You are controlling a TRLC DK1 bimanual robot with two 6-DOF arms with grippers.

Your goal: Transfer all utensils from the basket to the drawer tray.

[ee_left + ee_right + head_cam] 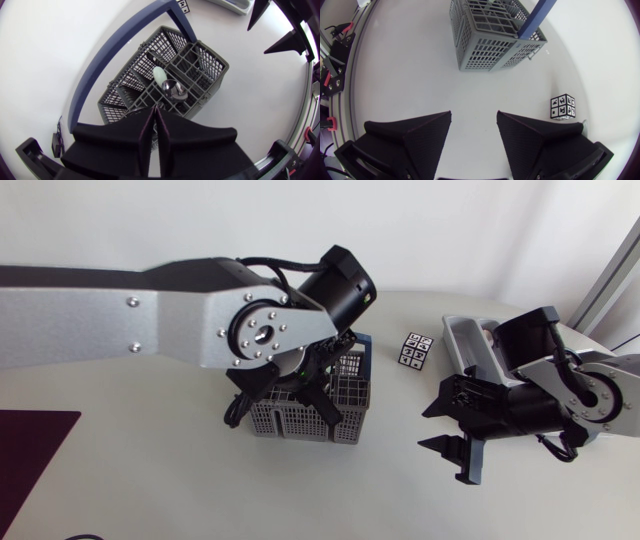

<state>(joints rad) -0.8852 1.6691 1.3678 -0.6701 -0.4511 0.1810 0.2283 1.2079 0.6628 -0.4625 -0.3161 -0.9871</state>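
Left gripper [155, 116] is held above the basket [296, 420], fingers closed tip to tip. A spoon [173, 89] and a pale green utensil [159, 75] are seen standing in inner compartments. A marker cube [415, 351] lies between the basket and the drawer tray [462, 330]. Right gripper [474, 122] is held spread over bare table, beside the tray's near edge.

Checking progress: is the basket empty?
The basket is not empty: a pale green handle and a spoon bowl stick up from its compartments.
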